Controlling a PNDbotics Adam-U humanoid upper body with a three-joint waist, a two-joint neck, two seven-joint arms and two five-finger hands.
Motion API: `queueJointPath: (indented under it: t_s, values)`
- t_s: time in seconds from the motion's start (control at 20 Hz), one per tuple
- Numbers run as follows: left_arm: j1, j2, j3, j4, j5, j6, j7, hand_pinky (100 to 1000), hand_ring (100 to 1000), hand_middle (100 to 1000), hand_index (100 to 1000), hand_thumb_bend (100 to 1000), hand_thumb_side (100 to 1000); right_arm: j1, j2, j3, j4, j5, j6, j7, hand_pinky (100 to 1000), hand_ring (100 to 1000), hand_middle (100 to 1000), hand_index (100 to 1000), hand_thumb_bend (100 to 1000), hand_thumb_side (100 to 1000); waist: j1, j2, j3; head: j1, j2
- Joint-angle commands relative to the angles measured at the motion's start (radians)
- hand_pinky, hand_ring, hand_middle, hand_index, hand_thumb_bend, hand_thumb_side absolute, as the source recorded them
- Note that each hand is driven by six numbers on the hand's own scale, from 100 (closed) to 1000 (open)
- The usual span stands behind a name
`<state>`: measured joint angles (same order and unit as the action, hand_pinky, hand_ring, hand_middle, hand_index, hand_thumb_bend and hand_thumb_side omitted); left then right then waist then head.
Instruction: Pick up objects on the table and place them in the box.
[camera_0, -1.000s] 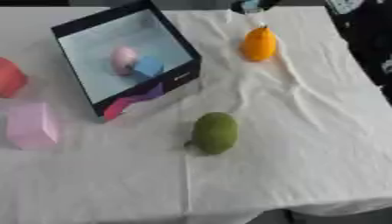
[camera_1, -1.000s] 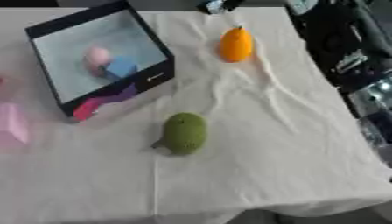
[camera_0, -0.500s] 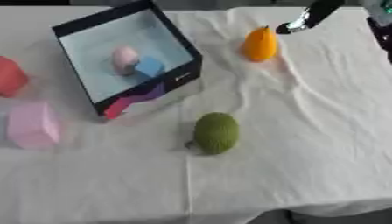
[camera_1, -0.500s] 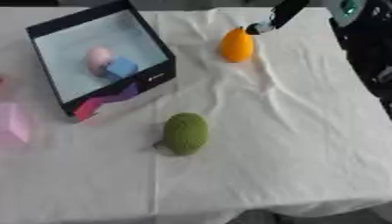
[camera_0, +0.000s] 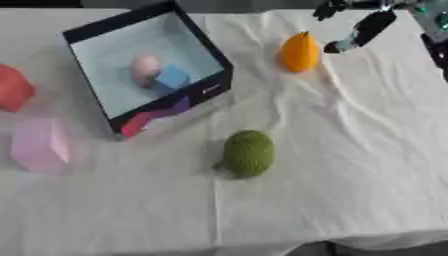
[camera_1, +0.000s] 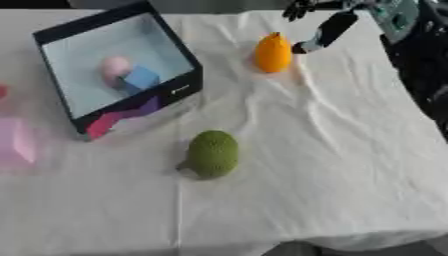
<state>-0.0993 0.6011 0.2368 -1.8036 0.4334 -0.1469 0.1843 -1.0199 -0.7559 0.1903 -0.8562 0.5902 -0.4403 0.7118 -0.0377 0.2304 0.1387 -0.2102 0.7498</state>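
Right hand (camera_0: 360, 27) at the table's far right corner, fingers spread wide, holding nothing, just beside the orange fruit (camera_0: 299, 52). Green ball (camera_0: 248, 153) mid-table (camera_0: 367, 165). Box (camera_0: 203, 50) far left holds pink and blue pieces. Pink block (camera_0: 38, 145) and red thing (camera_0: 13, 88) at left edge.

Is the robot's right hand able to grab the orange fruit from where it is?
Probably yes. The right hand hangs open just to the right of the orange fruit, not touching it. Only bare white cloth lies between them, and the box sits on the fruit's other side.
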Motion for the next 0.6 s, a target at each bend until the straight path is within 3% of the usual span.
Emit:
queueJointPath:
  t_s: [0.05, 0.6]
  values:
    - [-0.014, 0.028, 0.008, -0.01, -0.008, -0.002, -0.004, 924, 888, 795, 782, 100, 710, -0.018, -0.024, -0.022, 0.016, 0.013, -0.001, -0.016, 945, 902, 837, 934, 397, 396, -0.001, -0.006, 0.004, -0.003, -0.02]
    - [-0.018, 0.008, 0.01, -0.013, -0.021, -0.001, -0.005, 926, 890, 795, 780, 100, 718, -0.035, -0.002, -0.051, 0.061, 0.052, 0.019, -0.072, 945, 898, 833, 953, 380, 347, 0.003, 0.033, 0.02, -0.004, -0.048]
